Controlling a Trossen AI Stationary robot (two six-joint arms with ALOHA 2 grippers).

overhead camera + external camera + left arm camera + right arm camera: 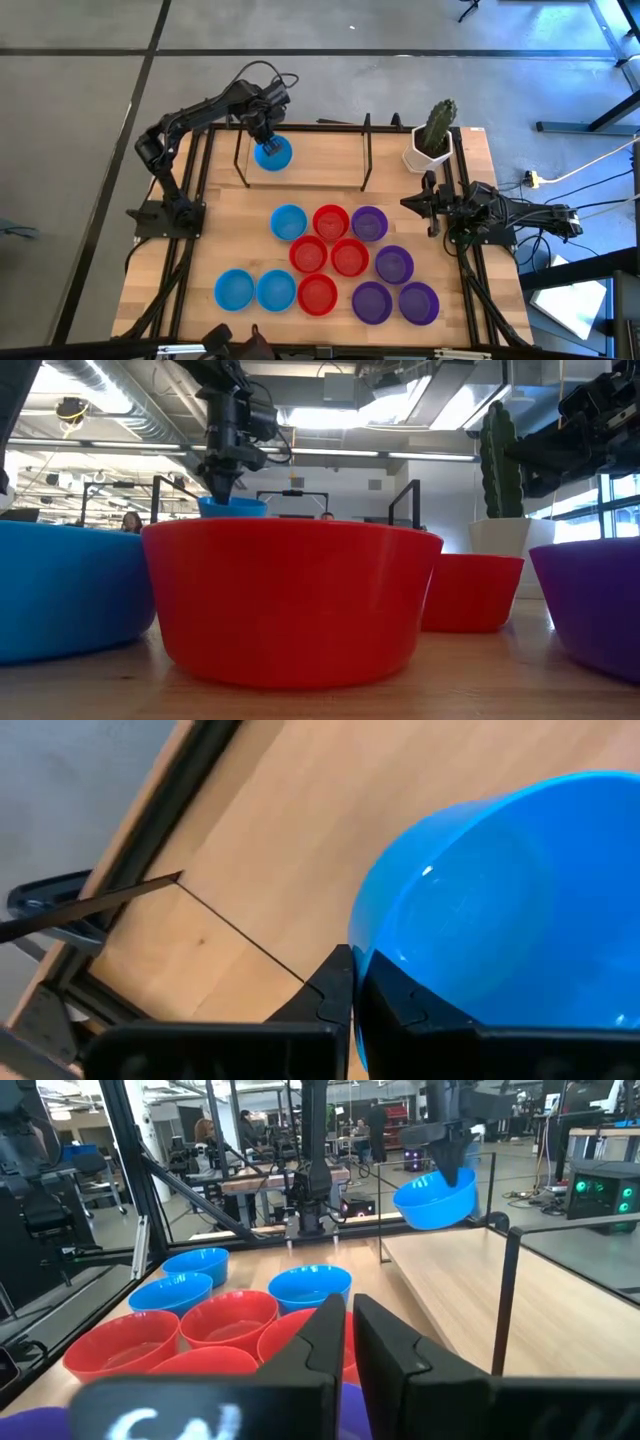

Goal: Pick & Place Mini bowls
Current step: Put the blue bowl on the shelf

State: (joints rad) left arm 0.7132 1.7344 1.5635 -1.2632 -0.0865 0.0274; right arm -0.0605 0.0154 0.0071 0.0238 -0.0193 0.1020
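Twelve small round plastic mini bowls by our count: four bright blue, four red, four purple. Eleven sit on the wooden table [230, 215] in the high view: three blue [288, 222], four red [330, 221] and four purple [369, 223], bunched together toward the front. The fourth blue bowl [273, 154] is off on its own near the back, and that's the one the left gripper [264, 140] has. Its fingers are pinched tight on the rim, with the bowl hanging just below and beside the claw.

From above we can't tell if that bowl is touching the wood. The right wrist view settles it: the bowl [434, 1196] hangs clear of the table, tilted. The left wrist view just shows the rim wedged between the dark fingers [330, 995].

The right gripper [431, 203] waits at the right edge, near the white pot with a green cactus [433, 140], its fingers nearly together and empty.
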